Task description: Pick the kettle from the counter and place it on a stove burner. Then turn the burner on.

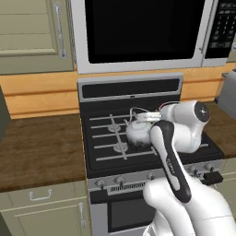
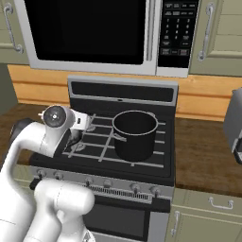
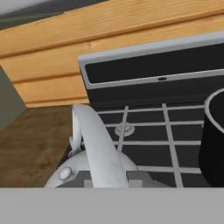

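The small silvery-white kettle [image 1: 137,132] is over the left half of the black cooktop, between the rear-left burner [image 1: 114,127] and the front-left burner [image 1: 120,147]. I cannot tell whether it rests on the grate or hangs just above it. My gripper [image 1: 151,115] is at the top of its arched, broad flat handle and seems shut on it. In the hand view the handle [image 3: 94,144] runs up from the bottom centre, above the kettle's lid [image 3: 65,174], with a burner cap [image 3: 124,129] beyond. In the right base view my arm hides the kettle behind the gripper [image 2: 84,122].
A large black pot [image 2: 135,134] stands on the right side of the stove, close to the kettle's right. Control knobs [image 1: 120,180] line the stove front. The dark brown counter [image 1: 41,147] lies to the left, and a grey appliance [image 2: 235,123] stands on the right counter.
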Controlling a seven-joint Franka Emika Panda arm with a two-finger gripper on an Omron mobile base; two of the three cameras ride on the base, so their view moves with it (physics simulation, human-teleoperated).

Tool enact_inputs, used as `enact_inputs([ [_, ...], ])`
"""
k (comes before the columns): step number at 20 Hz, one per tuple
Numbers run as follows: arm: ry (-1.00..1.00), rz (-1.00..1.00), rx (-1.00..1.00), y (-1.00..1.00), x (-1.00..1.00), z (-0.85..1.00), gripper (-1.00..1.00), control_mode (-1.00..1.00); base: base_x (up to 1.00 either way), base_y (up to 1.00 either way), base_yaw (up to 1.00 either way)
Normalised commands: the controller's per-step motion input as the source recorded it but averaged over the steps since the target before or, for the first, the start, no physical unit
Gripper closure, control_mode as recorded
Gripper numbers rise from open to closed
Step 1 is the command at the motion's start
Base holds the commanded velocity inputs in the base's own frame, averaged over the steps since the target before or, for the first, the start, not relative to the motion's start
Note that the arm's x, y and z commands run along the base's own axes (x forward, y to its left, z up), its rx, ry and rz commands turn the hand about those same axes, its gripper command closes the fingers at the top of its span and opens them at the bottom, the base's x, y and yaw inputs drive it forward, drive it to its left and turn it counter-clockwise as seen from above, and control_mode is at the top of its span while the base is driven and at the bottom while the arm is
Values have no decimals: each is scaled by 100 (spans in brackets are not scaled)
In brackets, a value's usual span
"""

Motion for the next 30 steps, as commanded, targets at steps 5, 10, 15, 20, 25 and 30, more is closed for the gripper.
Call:
enact_inputs([
  [5,5,3,3,36,35,-14,100,-100,0,0,0],
  [10,0,0,11,8,59,-33,100,-100,0,0,0],
  [15,0,0,2,19,54,-29,100,-100,0,0,0],
  [20,0,0,-1,1,44,-45,100,-100,0,0,0],
  [25,4,0,-1,-3,12,-81,100,-100,0,0,0],
  [30,1,0,0,0,22,-35,100,-100,0,0,0],
])
